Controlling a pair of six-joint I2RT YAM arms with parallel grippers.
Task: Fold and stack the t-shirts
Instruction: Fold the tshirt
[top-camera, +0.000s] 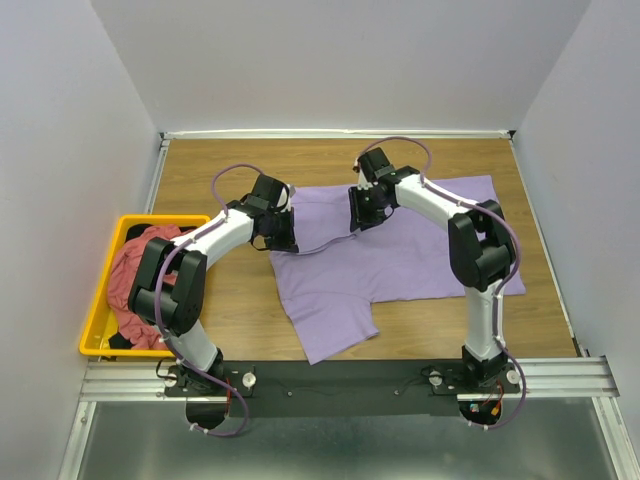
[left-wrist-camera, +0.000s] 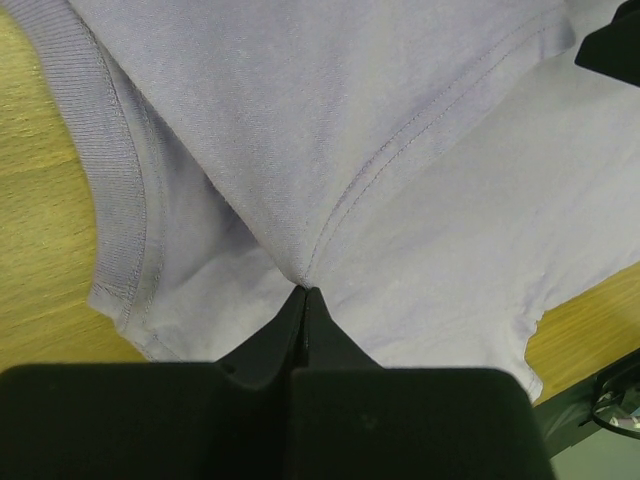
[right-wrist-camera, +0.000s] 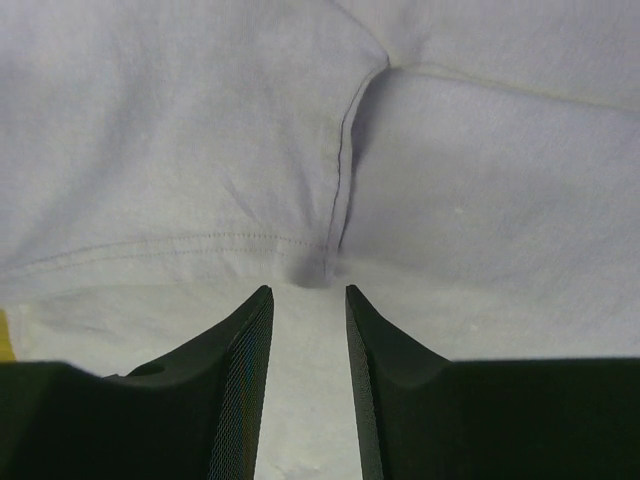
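Lavender cloth covered the middle and right of the wooden table (top-camera: 220, 170): the lavender shirt (top-camera: 400, 250) lay spread mostly flat, one sleeve (top-camera: 335, 330) reaching toward the near edge.

The left gripper (top-camera: 283, 232) sat at the shirt's left edge. In the left wrist view its jaws were pressed together on a pinch of the fabric (left-wrist-camera: 305, 300), and creases ran from the tips up into the cloth. The ribbed collar (left-wrist-camera: 110, 180) curved along the left, with bare wood beyond it.

The right gripper (top-camera: 362, 215) hung over the far middle of the shirt. From its own camera the jaws stood spread with a clear gap (right-wrist-camera: 308, 295) and held nothing. Only flat cloth showed between them. A small pucker sat just ahead of the tips, where a stitched seam (right-wrist-camera: 338, 170) came down to a hem line.

At the table's left edge stood a yellow bin (top-camera: 100, 300), well apart from the lavender shirt. A red-pink shirt (top-camera: 135, 270) was heaped in it, with a dark shirt (top-camera: 120, 338) showing beneath at the near end.
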